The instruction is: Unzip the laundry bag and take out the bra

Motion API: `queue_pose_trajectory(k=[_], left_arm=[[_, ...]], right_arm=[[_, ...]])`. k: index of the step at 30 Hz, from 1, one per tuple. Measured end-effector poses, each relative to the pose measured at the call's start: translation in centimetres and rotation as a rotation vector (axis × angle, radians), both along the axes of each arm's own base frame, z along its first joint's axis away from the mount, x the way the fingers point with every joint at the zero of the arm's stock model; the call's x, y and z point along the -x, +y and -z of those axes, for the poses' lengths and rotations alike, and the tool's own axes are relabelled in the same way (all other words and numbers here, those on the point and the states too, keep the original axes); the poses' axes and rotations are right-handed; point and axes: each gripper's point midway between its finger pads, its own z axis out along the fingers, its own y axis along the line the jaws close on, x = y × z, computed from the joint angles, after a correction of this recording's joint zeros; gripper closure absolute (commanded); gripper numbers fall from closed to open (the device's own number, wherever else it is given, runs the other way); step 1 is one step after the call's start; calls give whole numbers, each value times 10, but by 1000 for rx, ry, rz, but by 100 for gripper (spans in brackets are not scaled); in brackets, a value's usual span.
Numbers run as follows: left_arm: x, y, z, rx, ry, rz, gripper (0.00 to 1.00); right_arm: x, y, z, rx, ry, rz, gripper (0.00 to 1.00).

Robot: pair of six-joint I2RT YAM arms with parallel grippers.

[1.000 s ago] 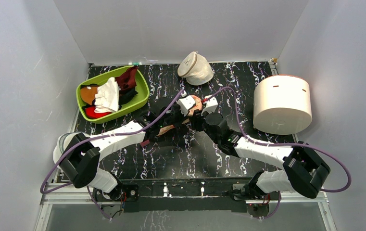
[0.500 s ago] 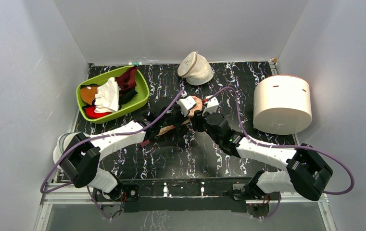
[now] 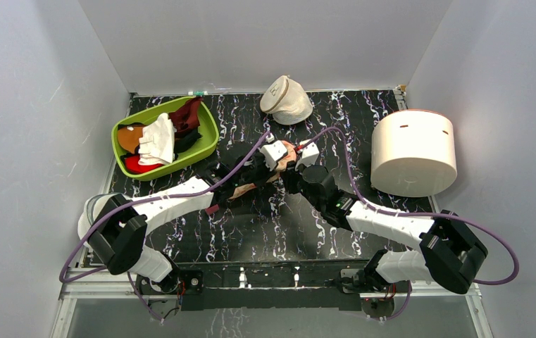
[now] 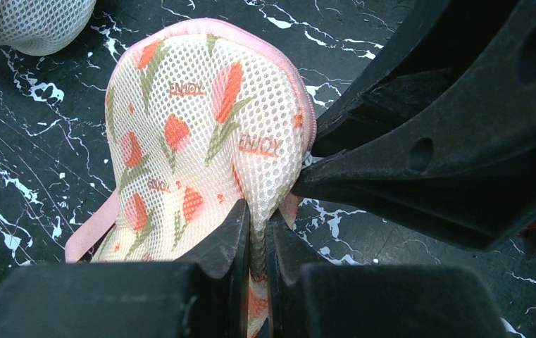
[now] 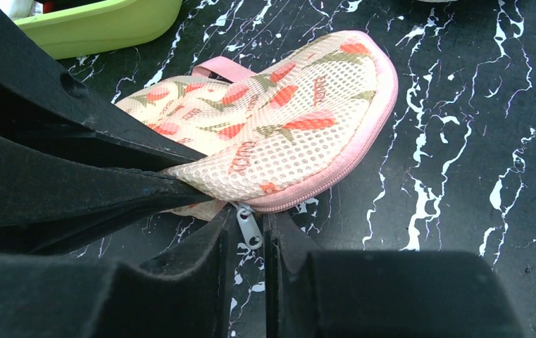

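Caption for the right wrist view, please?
Right gripper straddles the zip pull of the bag, which the left gripper pinches beside it.

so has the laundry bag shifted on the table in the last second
No. In the top view the laundry bag sits the same gap below the cream pouch as before, with the left gripper shut on it.
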Motion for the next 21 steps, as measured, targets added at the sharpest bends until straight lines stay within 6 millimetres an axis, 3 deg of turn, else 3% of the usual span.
queue_pose_trajectory(k=[8, 9, 12, 21], left_arm=[[0, 0, 0, -7, -3, 3, 100], [0, 0, 0, -7, -3, 3, 100], [0, 1, 0, -12, -4, 6, 100], [0, 1, 1, -17, -4, 11, 100]], right_arm=[[0, -2, 0, 17, -8, -4, 98], [0, -2, 0, 21, -8, -3, 98], [1, -3, 1, 32, -6, -6, 86], [3, -7, 2, 59, -7, -15, 93]])
